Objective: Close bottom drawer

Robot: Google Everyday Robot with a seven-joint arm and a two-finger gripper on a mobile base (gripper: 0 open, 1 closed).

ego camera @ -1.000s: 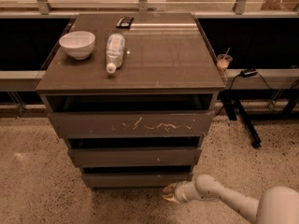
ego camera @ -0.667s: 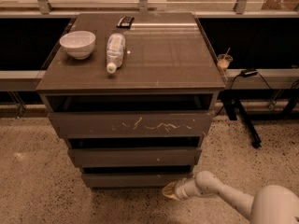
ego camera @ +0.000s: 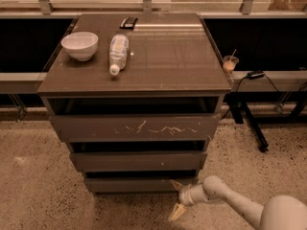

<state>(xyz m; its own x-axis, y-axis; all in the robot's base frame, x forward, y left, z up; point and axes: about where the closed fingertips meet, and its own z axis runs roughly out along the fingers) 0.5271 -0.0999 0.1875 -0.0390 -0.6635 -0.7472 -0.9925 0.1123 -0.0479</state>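
Observation:
The bottom drawer [ego camera: 134, 184] is the lowest and narrowest of three dark drawers in the cabinet. Its plain front stands a little out, with a dark gap above it. My gripper [ego camera: 176, 198] is low at the front right corner of that drawer, on the end of the white arm [ego camera: 225, 198] that comes in from the lower right. Its two pale fingers are spread apart and empty. The upper finger [ego camera: 175, 184] touches or nearly touches the drawer front near its right end; the lower finger [ego camera: 175, 212] points down to the floor.
The mid drawer [ego camera: 138, 160] and the scratched top drawer [ego camera: 136, 127] also stand out. On the cabinet top [ego camera: 168, 56] are a white bowl [ego camera: 79, 45], a lying bottle [ego camera: 118, 52] and a small dark device [ego camera: 128, 22]. A black table leg [ego camera: 249, 126] stands to the right, on a speckled floor.
The gripper stays at the bottom drawer's front right corner, shifting only slightly. The drawer front shows no clear movement.

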